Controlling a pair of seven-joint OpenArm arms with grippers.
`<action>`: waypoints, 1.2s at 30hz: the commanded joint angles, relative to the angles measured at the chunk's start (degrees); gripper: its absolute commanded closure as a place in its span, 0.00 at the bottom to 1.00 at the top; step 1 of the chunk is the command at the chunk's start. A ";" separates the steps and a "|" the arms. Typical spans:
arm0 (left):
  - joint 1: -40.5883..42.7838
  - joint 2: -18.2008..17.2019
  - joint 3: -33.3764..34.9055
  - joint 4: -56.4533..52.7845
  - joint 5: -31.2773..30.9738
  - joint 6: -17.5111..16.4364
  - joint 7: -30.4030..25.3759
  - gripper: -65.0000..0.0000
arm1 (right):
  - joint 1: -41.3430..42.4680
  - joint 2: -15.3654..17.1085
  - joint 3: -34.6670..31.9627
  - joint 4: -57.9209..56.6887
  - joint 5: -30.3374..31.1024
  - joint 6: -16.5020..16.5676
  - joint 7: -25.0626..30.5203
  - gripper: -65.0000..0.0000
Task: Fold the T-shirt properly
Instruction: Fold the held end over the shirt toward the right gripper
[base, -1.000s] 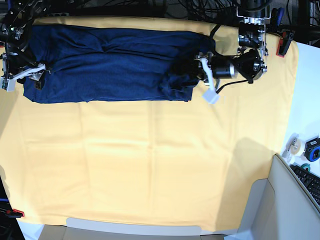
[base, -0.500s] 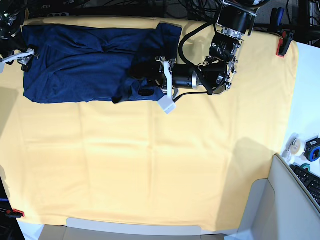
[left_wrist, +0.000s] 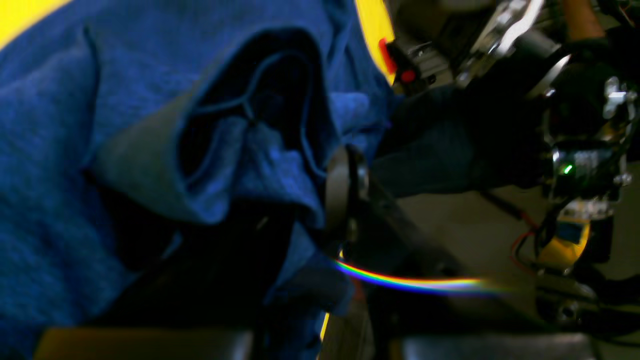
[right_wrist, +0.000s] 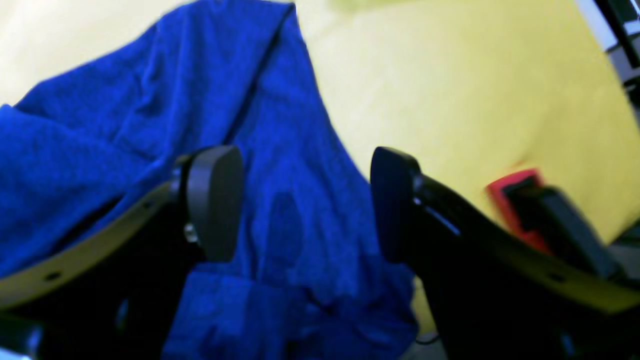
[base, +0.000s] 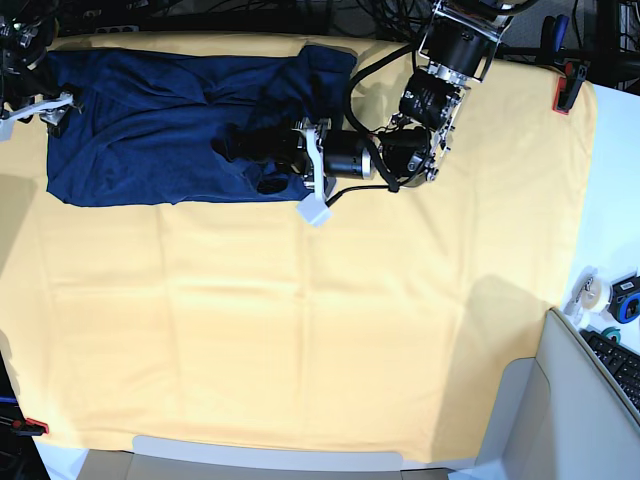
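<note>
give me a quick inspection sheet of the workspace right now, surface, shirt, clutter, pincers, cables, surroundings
surface: yellow table cloth covers the table, mostly flat with faint creases
job's things: navy T-shirt lies along the far edge, its one end lifted and carried over the rest
clutter: nothing seen on the cloth itself
grippers: left pincer shut on bunched shirt fabric; right pincer open at the shirt's other end, jaws wide apart above the fabric, holding nothing
cables: black cable loops beside the left arm; a tangle runs behind the far edge
surroundings: red clamp on the far corner, another red clamp at the near corner, keyboard and tape roll off to one side
</note>
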 joint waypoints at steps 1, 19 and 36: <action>-0.87 0.75 0.00 0.94 -1.69 -0.44 -0.59 1.00 | -0.20 0.98 0.37 0.90 0.47 0.07 1.23 0.39; -2.62 4.01 0.09 0.86 6.05 -0.44 -3.14 0.98 | -0.20 -0.69 -0.07 0.90 0.47 0.07 1.23 0.39; -2.54 3.74 0.62 3.85 2.36 -0.61 -7.45 0.61 | 0.07 -0.78 -0.16 0.81 0.47 0.07 1.23 0.39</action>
